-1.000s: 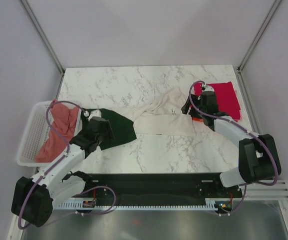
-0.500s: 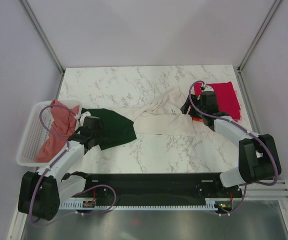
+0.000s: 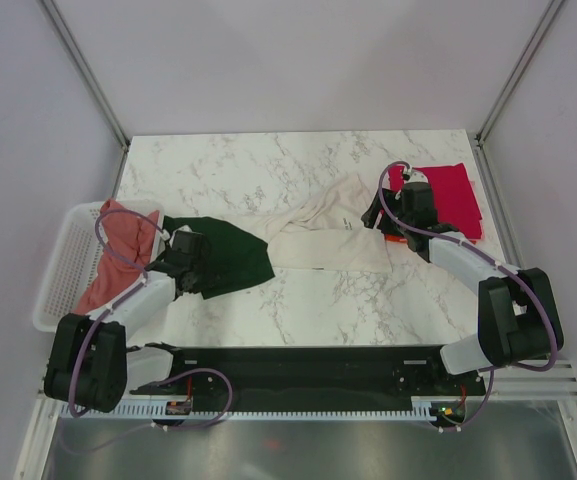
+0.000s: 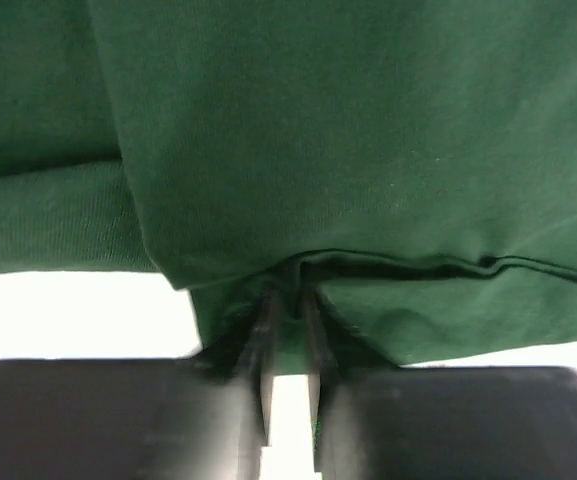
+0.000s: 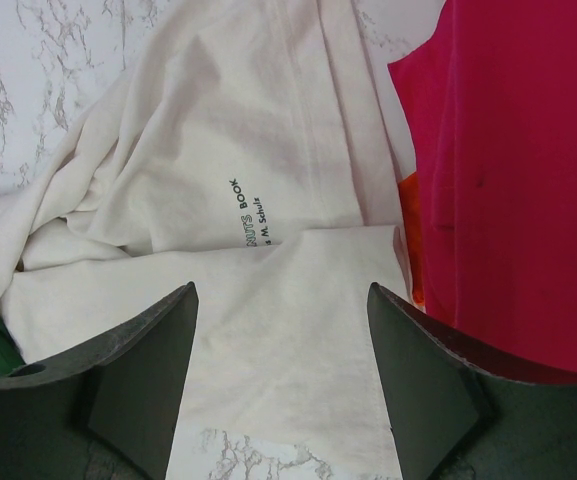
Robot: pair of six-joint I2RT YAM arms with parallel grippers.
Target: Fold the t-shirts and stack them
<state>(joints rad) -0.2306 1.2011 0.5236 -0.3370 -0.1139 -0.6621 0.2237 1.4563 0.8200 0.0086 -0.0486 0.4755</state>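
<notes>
A cream t-shirt [image 3: 323,238] and a dark green t-shirt lie stretched across the middle of the table. My left gripper [image 3: 196,262] sits at the green t-shirt's near left edge. The left wrist view shows that gripper [image 4: 288,300] shut on a fold of the green cloth [image 4: 368,130]. My right gripper [image 3: 381,222] hovers open over the cream shirt's right end, its jaws [image 5: 280,290] wide apart above the cream cloth [image 5: 268,330], holding nothing. A folded magenta t-shirt [image 3: 450,195] lies at the right on an orange one [image 5: 410,230]. A salmon-pink t-shirt [image 3: 118,255] hangs in the basket.
The white lattice basket [image 3: 60,270] stands at the table's left edge, next to my left arm. Bare marble [image 3: 268,160] lies behind the cream shirt and in front of it [image 3: 338,300]. Frame posts rise at the back corners.
My left gripper has closed on the green t-shirt, and the left arm has moved down. The right arm has not moved.
</notes>
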